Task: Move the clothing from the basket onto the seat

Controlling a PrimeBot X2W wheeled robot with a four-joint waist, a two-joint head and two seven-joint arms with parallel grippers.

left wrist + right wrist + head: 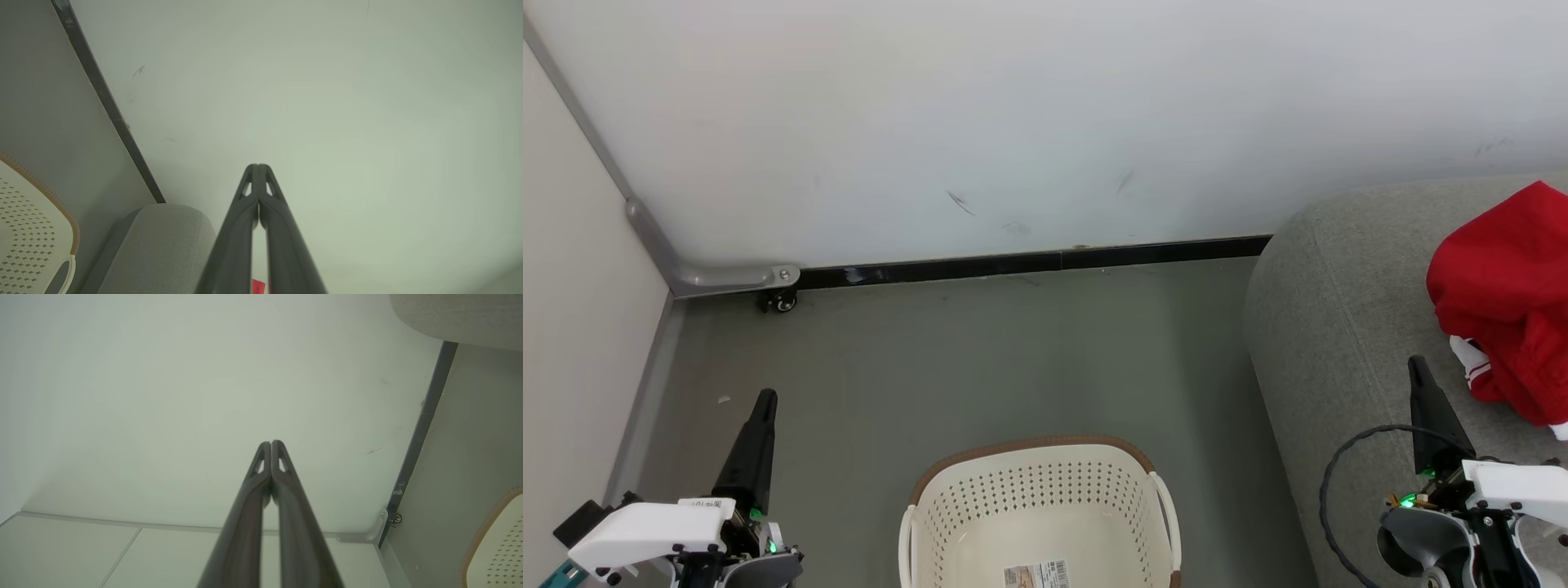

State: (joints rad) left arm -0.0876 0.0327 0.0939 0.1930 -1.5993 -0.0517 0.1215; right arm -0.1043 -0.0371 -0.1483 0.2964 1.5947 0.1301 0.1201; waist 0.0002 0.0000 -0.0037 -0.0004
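Note:
The cream basket [1037,498] with its brown rim stands on the floor at the bottom middle of the head view; inside it I see a bare base and a paper label. The red clothing [1507,302] lies bunched on the grey seat [1331,327] at the right. My left gripper [765,398] is shut and empty, left of the basket, above the floor. My right gripper [1417,362] is shut and empty over the seat, just left of the clothing. In the left wrist view my shut fingertips [258,166] point at the wall, with the basket's rim [49,196] and the seat [163,245] at the lower left. The right wrist view has the right gripper [270,443] shut, the basket [494,547] at the lower right.
A pale wall with a black skirting strip [1029,263] runs behind the basket. A metal bracket with a small caster [783,300] sits in the left corner. A white panel [572,310] closes the left side. Grey floor [947,367] lies between basket and wall.

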